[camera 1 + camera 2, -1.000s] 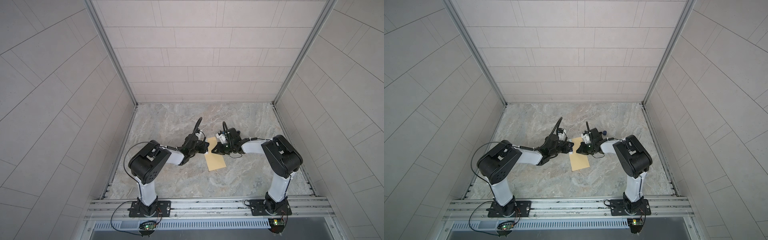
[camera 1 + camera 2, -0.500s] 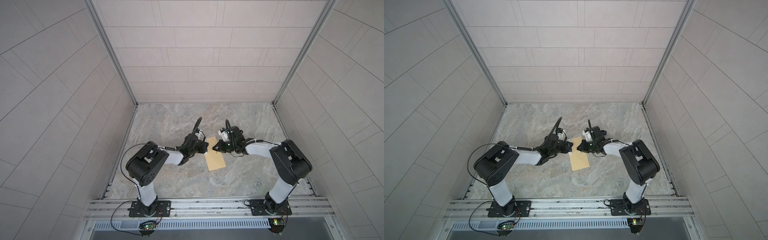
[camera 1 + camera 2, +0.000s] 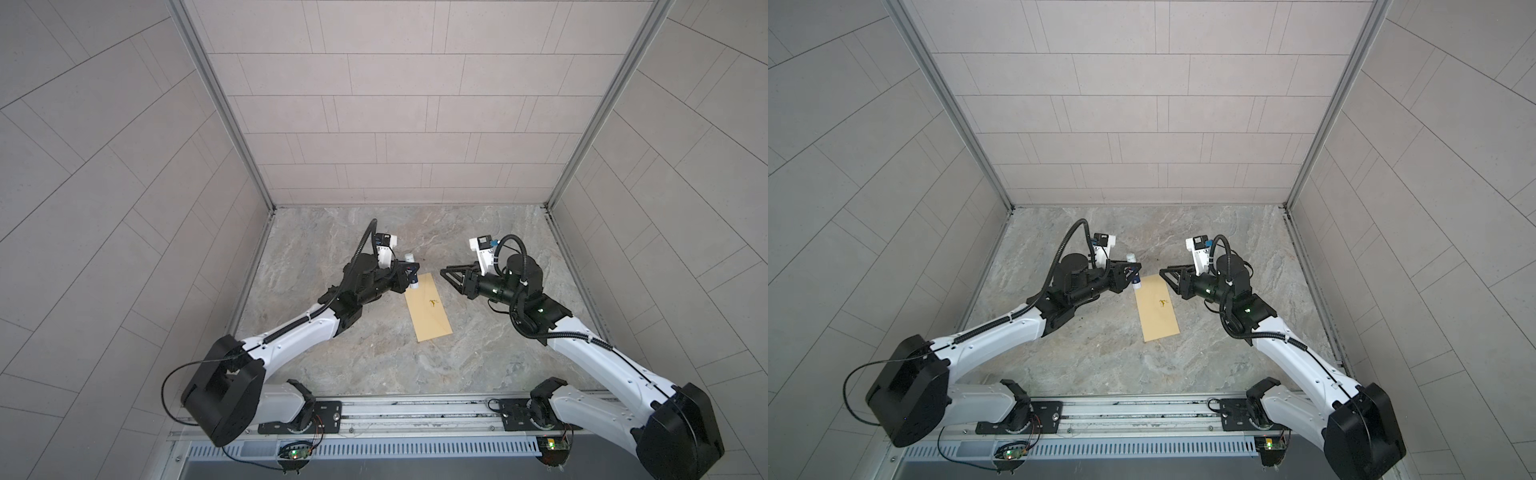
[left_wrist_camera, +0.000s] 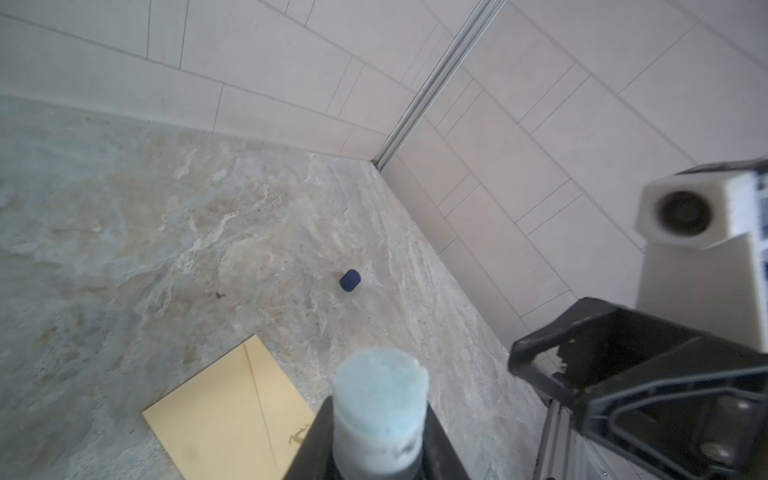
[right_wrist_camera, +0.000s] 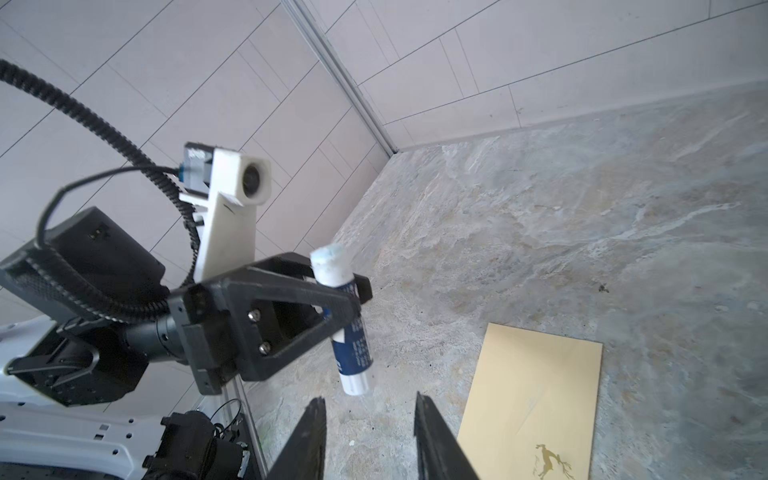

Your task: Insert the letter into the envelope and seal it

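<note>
The yellow-tan envelope (image 3: 429, 307) (image 3: 1157, 307) lies flat mid-table, its gold stag mark facing up; it also shows in both wrist views (image 4: 232, 415) (image 5: 536, 399). The letter is out of view. My left gripper (image 3: 411, 277) (image 3: 1136, 274) (image 5: 351, 299) hangs just off the envelope's far left corner, shut on an uncapped blue-and-white glue stick (image 5: 345, 328) (image 4: 380, 399) held roughly upright. My right gripper (image 3: 442, 272) (image 3: 1163, 272) (image 5: 370, 399) hovers beside the envelope's far right corner, open, nothing between its fingers.
A small dark blue cap (image 4: 350, 281) lies on the marble table toward the far right corner. Tiled walls enclose the table on three sides. The arm bases sit on a rail (image 3: 415, 411) along the front edge.
My right gripper has pulled back to the right, away from the left gripper, and its jaws have opened. The left gripper still holds the glue stick but has moved toward the envelope's far left corner.
</note>
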### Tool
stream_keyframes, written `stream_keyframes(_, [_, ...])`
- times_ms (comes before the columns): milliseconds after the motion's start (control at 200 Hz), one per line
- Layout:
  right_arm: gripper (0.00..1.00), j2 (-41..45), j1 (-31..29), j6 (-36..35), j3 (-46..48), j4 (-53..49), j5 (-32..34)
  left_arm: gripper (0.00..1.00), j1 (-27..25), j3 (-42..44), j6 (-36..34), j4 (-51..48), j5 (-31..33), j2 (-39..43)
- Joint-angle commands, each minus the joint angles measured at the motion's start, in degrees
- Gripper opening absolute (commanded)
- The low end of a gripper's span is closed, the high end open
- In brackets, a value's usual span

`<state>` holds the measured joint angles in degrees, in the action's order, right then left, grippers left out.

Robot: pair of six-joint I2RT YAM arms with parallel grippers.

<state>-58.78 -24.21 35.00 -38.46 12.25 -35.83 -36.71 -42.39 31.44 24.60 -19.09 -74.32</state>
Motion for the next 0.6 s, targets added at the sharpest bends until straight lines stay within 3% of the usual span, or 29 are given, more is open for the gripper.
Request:
stream_keyframes(0, [0.40, 3.04, 0.02, -1.13, 0.56, 2.41, -5.23, 0.00, 0.30, 0.19, 1.53, 2.77, -4.13, 4.28])
stream_keyframes(305, [0.52, 2.81, -1.63, 10.56, 6.02, 23.15, -11.53, 0.00, 0.31, 2.38, 8.01, 14.39, -9.38, 10.41])
stream_keyframes(595, [0.58, -1.76, -8.73, 12.10, 4.05, 31.68, -8.87, 0.00, 0.26, 3.75, 14.97, 21.48, -8.44, 11.66])
